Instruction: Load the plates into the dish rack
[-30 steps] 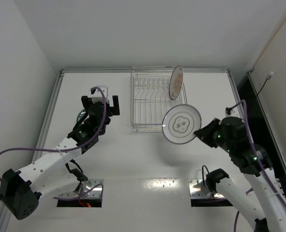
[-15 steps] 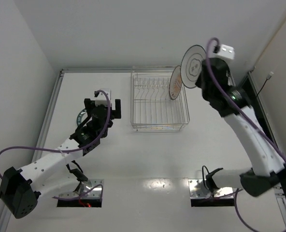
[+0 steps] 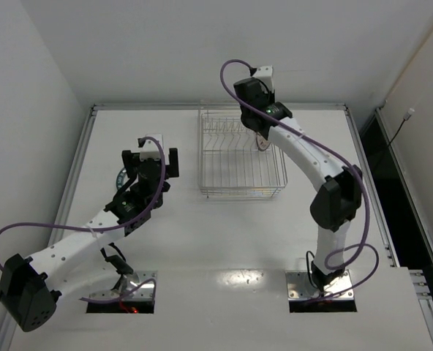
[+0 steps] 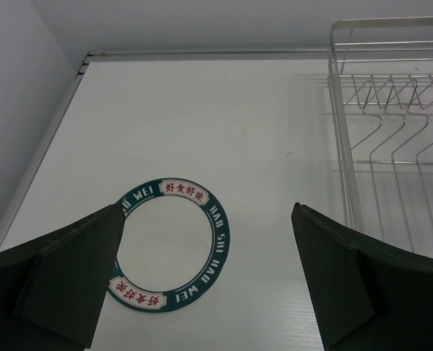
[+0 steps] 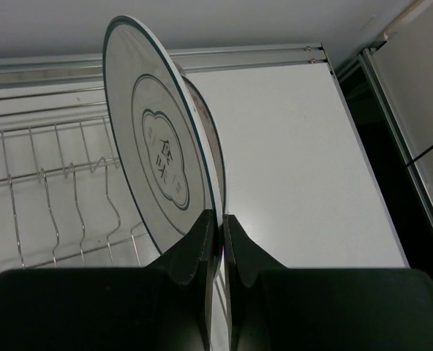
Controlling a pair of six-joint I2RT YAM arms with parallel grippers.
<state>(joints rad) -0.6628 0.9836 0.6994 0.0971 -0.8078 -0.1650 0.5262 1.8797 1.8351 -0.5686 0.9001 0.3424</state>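
Over at the far right end of the dish rack [image 3: 242,157], the right gripper [image 5: 220,228] is clamped on the lower edge of the pale grey plate [image 5: 158,157], both fingers pinching its rim. The plate stands upright on edge, its dark ring and centre motif facing left across the wire prongs. Just behind it, on its right, stands the brown-rimmed plate [image 5: 213,157], and the two look very close, though I cannot tell if they touch. Whether the grey plate's bottom edge already sits between prongs is hidden by the fingers.

On the left side of the table [image 3: 202,234], the left gripper [image 4: 207,210] hangs with its fingers spread wide and nothing between them. Below it the green-rimmed plate [image 4: 165,248] lies flat on the table, to the left of the rack and well apart from it, with red characters on white patches around its rim
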